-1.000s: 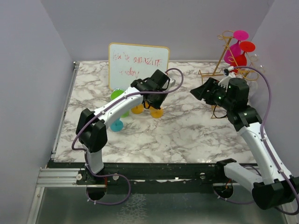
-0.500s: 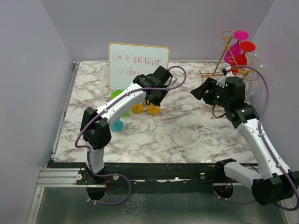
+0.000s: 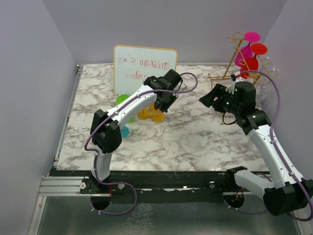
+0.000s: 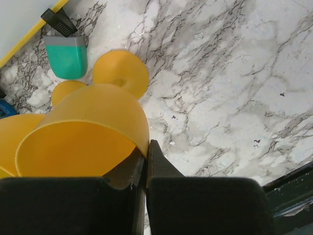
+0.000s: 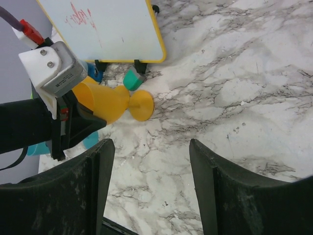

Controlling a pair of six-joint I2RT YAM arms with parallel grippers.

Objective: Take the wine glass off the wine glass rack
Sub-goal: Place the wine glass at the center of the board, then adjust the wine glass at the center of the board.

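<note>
The left arm reaches forward with a bent elbow, its wrist just before the whiteboard. The left gripper pinches the rim of an orange wine glass. The right arm points toward the whiteboard from well to its right, and the right gripper gapes wide and empty.

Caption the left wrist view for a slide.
Left gripper pinching the rim of an orange wine glass over the marble table.

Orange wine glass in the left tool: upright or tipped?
Upright. The orange wine glass is nearly upright, rim pinched in the left tool, foot pointing away from it.
</note>
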